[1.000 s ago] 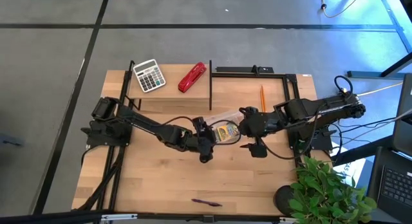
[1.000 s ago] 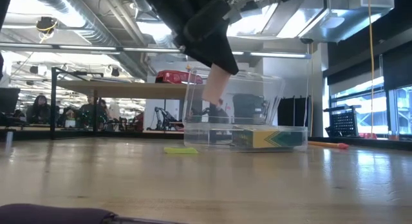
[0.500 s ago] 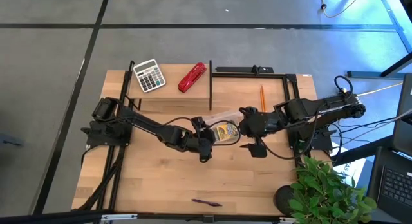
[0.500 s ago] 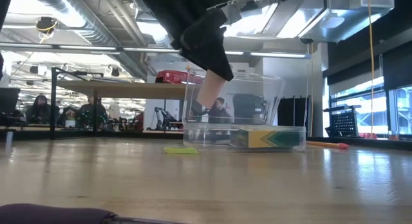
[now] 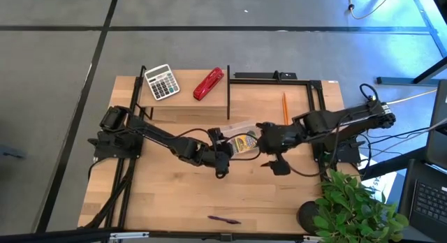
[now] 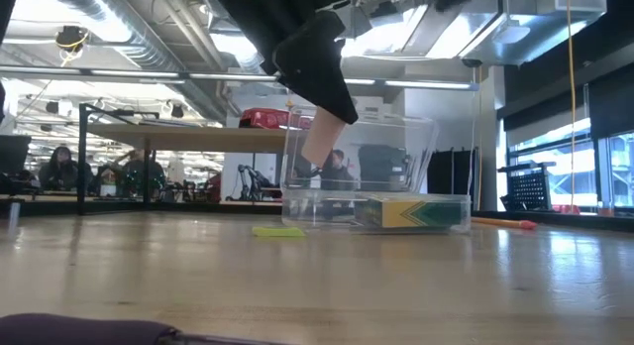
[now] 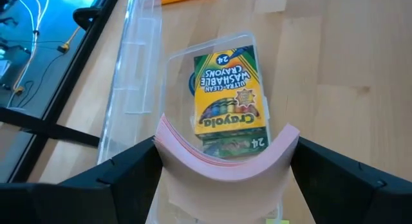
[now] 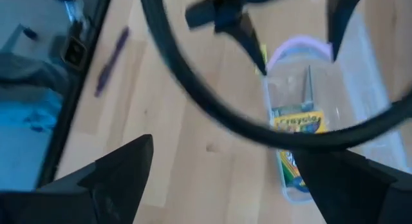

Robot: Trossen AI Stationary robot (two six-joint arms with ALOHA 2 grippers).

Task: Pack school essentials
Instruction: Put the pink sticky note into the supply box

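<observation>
Over the clear container (image 7: pixel 138 89) mid-table, our left gripper (image 7: pixel 225 161) held the pink sticky-note pad (image 7: pixel 226 156) bowed between its fingers. Inside lay the yellow-green crayon box (image 7: pixel 230 95). Our right gripper (image 5: pixel 264 146) hovered beside it, fingers spread wide with nothing between them.

Take the clear plastic box (image 7: pixel 145 89) at mid-desk as your landmark. Inside it you see the yellow-green crayon box (image 7: pixel 230 92) lying flat, printed face up, its long side along the box's length. Blue scissor handles peek out from under it, mostly hidden. Above the box's open end, the pink sticky-note pad (image 7: pixel 226 158) is bowed into a curve, pinched at both edges by the left hand (image 7: pixel 225 176). The orange pencil (image 5: pixel 285 107) lies on the desk just beyond the box toward the right arm's side. The dark purple pen (image 5: pixel 224 219) lies well apart from the box, near the desk's front edge. A tiny yellow block (image 6: pixel 278 231) rests flat just beside the box.
</observation>
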